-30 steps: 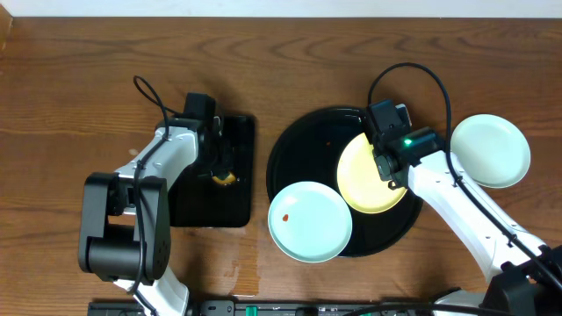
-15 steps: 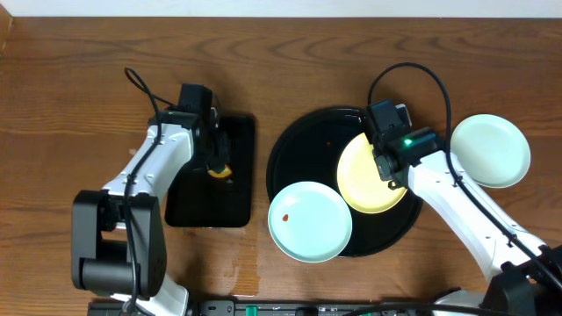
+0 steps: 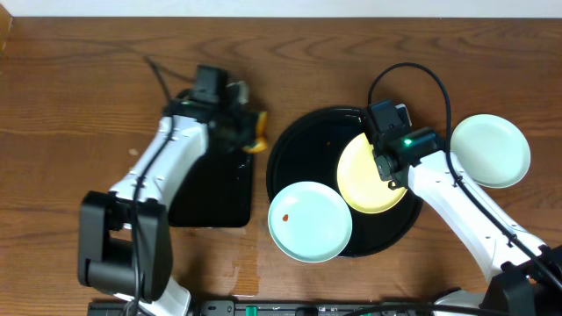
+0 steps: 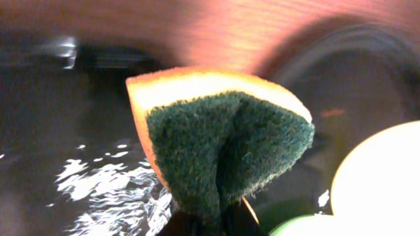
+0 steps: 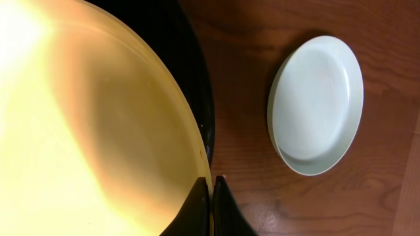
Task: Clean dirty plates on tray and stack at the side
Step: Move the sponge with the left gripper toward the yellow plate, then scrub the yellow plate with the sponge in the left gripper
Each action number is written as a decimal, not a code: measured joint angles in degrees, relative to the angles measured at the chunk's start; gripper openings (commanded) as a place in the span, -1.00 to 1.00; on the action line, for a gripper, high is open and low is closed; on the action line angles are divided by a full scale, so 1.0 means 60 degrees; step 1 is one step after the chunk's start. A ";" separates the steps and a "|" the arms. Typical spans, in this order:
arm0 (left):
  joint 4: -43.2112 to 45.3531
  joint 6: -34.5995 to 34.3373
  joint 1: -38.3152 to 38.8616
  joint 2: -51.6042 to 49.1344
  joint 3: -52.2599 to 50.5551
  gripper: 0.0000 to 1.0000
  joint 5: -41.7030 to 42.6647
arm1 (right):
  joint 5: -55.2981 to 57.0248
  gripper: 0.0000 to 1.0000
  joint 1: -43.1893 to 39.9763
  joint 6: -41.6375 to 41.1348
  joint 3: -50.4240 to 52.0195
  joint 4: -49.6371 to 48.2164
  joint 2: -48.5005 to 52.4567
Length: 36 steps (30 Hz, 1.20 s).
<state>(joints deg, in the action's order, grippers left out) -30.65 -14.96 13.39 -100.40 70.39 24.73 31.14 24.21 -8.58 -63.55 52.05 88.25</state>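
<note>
Sponge [image 4: 223, 151] is held folded in left end effector [image 3: 246, 138], just beside tray [image 3: 299, 145]. Yellow plate [image 3: 369, 180] rim is pinched by right end effector [image 5: 211, 206]. Mint plate [image 3: 490, 151] near right edge of table [image 3: 79, 79].

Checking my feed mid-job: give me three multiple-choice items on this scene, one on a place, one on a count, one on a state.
1. Where does the speckled mint plate lie?
A) over the round tray's rim
B) in the rectangular tray
C) on the table

2. How many plates show overhead?
A) two
B) three
C) four

3. The right claw is:
A) open
B) shut on the yellow plate
C) holding a sponge

Key: 1A, it overhangs the black rim. 2B, two mint and one yellow. 3B, it pinches that plate's edge.
</note>
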 measured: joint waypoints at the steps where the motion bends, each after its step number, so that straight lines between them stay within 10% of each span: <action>1: 0.0310 -0.0087 0.0335 0.0007 0.0044 -0.85 0.0109 | 0.0000 -0.98 0.0000 0.0000 0.0000 0.0000 0.0000; 14: 0.3446 -0.1308 0.4226 -0.0576 0.0062 -0.85 0.0597 | 0.0033 -0.98 0.0000 0.0000 0.0000 0.0000 0.0000; 36: 0.4207 -0.1239 0.4819 -0.2830 0.0138 -0.85 -0.1486 | 0.0270 -0.98 0.0135 -0.0047 0.0000 -0.0044 0.0000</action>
<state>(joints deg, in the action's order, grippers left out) -5.41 -22.39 42.30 -117.38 71.22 15.81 32.75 25.02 -8.86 -63.55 51.79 88.25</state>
